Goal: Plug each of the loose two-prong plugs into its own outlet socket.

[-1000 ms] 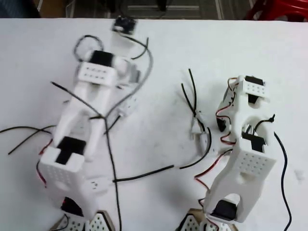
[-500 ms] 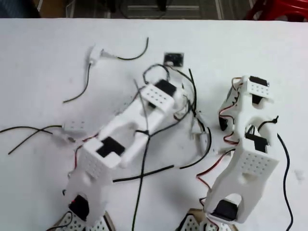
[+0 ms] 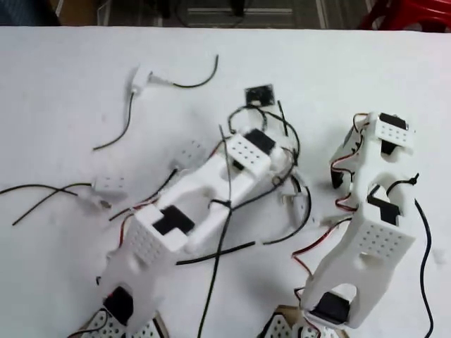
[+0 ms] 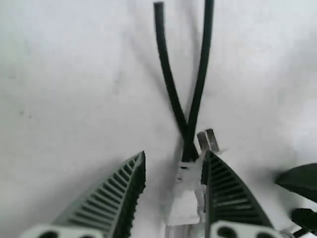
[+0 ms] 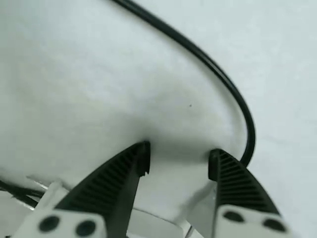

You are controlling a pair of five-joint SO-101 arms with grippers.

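Note:
My left gripper (image 4: 174, 156) is open over the table's middle. A white two-prong plug (image 4: 185, 203) lies between its fingers, close against one finger (image 4: 225, 198), its metal prongs (image 4: 210, 140) beside two black cords (image 4: 171, 84). From above, the left arm (image 3: 211, 183) slants to that plug (image 3: 292, 197). Another white plug (image 3: 141, 79) lies far left with its cord. A white outlet socket (image 3: 109, 184) sits at the left and a second white piece (image 3: 190, 149) near the arm. My right gripper (image 5: 179, 151) is open just above bare table, a black cord (image 5: 218, 74) curving past it.
The right arm (image 3: 366, 225) stands folded at the right of the table. Loose black cords (image 3: 42, 193) trail across the left side and under the left arm. The white table (image 3: 70, 127) has free room at the far left and far right.
The left arm has swung from the far left across to the centre plug, uncovering the far-left plug and the outlet. The right arm has shifted slightly to the right.

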